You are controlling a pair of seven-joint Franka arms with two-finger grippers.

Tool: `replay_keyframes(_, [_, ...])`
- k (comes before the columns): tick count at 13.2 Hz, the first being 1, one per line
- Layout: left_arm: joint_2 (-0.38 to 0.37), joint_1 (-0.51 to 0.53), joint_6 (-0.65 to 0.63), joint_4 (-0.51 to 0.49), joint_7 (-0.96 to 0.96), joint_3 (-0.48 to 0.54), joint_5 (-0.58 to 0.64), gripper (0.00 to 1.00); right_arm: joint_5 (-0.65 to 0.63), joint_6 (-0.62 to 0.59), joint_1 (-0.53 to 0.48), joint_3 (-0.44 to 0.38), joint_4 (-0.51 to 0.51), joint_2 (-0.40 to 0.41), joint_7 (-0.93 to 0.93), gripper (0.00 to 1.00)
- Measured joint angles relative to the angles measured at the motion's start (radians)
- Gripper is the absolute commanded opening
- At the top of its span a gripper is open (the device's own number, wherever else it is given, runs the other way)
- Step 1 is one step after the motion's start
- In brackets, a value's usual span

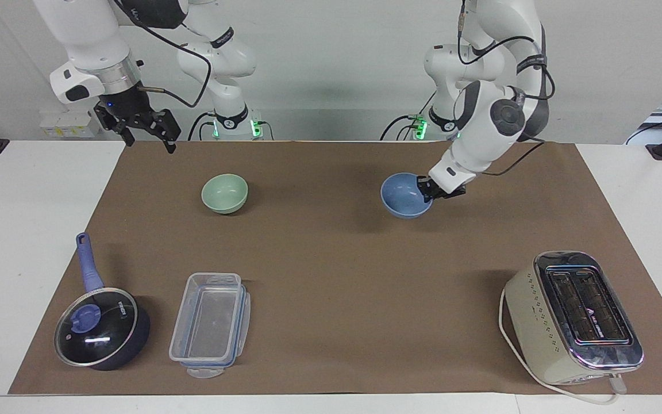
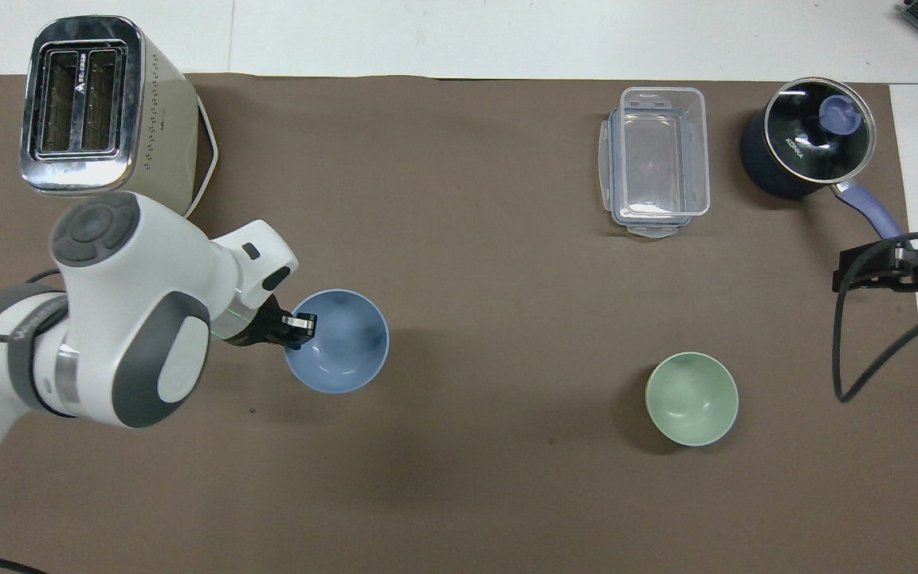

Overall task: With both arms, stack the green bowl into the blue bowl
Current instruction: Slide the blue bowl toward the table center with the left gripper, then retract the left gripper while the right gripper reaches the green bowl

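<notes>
The blue bowl [image 1: 404,196] [image 2: 339,341] hangs a little above the brown mat, near the middle of the table, with its shadow beside it. My left gripper [image 1: 426,194] [image 2: 300,328] is shut on the bowl's rim at the side toward the left arm's end. The green bowl [image 1: 224,194] [image 2: 692,399] sits upright on the mat toward the right arm's end, untouched. My right gripper [image 1: 150,138] [image 2: 865,275] is open and empty, waiting in the air over the mat's edge at the right arm's end, apart from the green bowl.
A cream toaster [image 1: 572,316] [image 2: 100,112] stands farther from the robots at the left arm's end. A clear plastic container [image 1: 210,325] [image 2: 658,159] and a dark-blue lidded saucepan [image 1: 101,328] [image 2: 810,139] stand farther out at the right arm's end.
</notes>
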Motion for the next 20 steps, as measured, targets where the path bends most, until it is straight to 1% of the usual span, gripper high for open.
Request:
replay_keyframes(2, [0.000,-0.062,0.046,-0.042,-0.035,0.000,-0.012,0.00,0.000,0.000,0.000,0.000,0.000,0.000,0.000,1.00])
replay_keyframes(4, [0.001,-0.115,0.128,-0.104,-0.046,0.000,-0.040,0.00,0.000,0.000,0.000,0.000,0.000,0.000,0.000,1.00])
replay_keyframes(6, [0.002,-0.161,0.216,-0.176,-0.046,0.000,-0.086,0.00,0.000,0.000,0.000,-0.001,0.000,0.000,0.000,1.00])
replay_keyframes(8, [0.002,-0.190,0.270,-0.226,-0.048,0.000,-0.122,0.00,0.000,0.000,0.000,-0.001,0.000,0.000,0.000,1.00])
replay_keyframes(9, [0.002,-0.198,0.287,-0.241,-0.048,0.001,-0.138,0.78,0.000,0.000,0.000,-0.001,0.000,0.000,0.000,1.00])
replay_keyframes(10, [0.002,-0.210,0.307,-0.254,-0.048,0.001,-0.157,1.00,0.000,0.000,-0.001,-0.001,-0.001,0.000,0.000,1.00])
replay_keyframes(13, [0.001,-0.223,0.331,-0.259,-0.051,0.004,-0.175,1.00,0.000,0.000,-0.001,-0.001,-0.002,0.000,0.000,1.00])
replay_keyframes(15, [-0.005,-0.214,0.325,-0.239,-0.051,0.021,-0.176,1.00,0.000,0.000,-0.001,-0.001,-0.003,0.000,0.000,1.00])
replay_keyframes(17, [-0.011,-0.156,0.289,-0.187,-0.051,0.030,-0.176,1.00,0.000,0.000,-0.001,-0.001,-0.008,-0.001,-0.017,1.00])
replay_keyframes(20, [-0.016,-0.042,0.210,-0.100,-0.037,0.039,-0.154,1.00,0.000,0.002,-0.001,-0.001,-0.026,-0.005,-0.042,1.00])
